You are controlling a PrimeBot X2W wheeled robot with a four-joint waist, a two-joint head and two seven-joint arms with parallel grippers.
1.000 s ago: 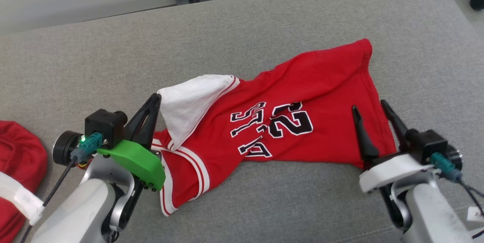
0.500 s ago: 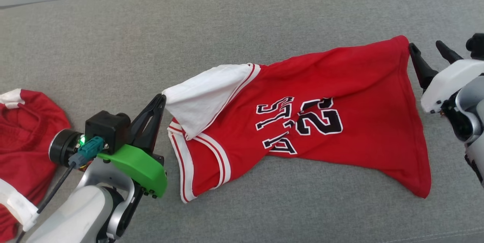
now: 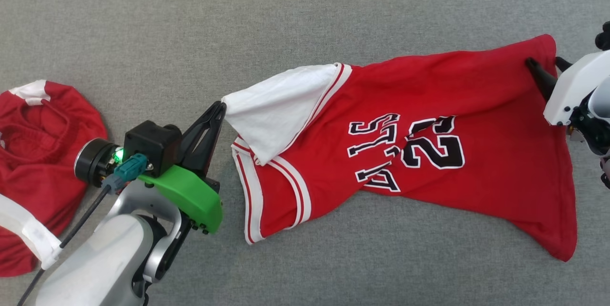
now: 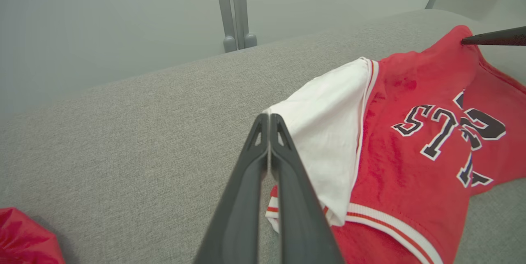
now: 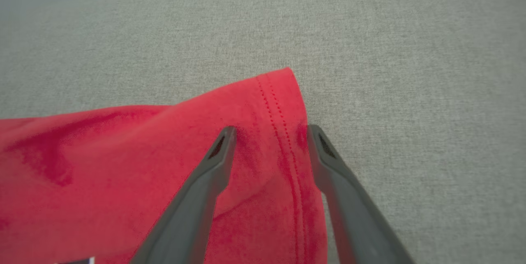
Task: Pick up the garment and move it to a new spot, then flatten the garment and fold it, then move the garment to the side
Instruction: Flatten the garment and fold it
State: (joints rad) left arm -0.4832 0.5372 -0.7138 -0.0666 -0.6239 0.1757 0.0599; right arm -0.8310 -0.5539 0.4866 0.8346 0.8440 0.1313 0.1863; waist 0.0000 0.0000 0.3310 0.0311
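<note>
The garment (image 3: 429, 106) is a red jersey with black lettering and a white sleeve, lying spread across the grey cushion (image 3: 333, 10). My left gripper (image 3: 220, 107) is shut on the corner of the white sleeve, which it holds a little off the cushion; in the left wrist view the closed fingertips (image 4: 268, 116) meet at that sleeve corner of the garment (image 4: 390, 153). My right gripper (image 3: 543, 62) is open at the far right hem corner. In the right wrist view its jaws (image 5: 271, 128) straddle the stitched hem of the garment (image 5: 123, 153), one finger over the cloth, one at its edge.
A second red garment (image 3: 43, 153) with white trim lies bunched at the left, beside my left arm. A grey metal post (image 4: 234, 9) stands behind the cushion's back edge. Bare cushion surrounds the jersey.
The head camera has tilted, shifting the whole picture. My right gripper went from the jersey's near hem to its far hem corner and now straddles it. The left gripper kept hold of the sleeve.
</note>
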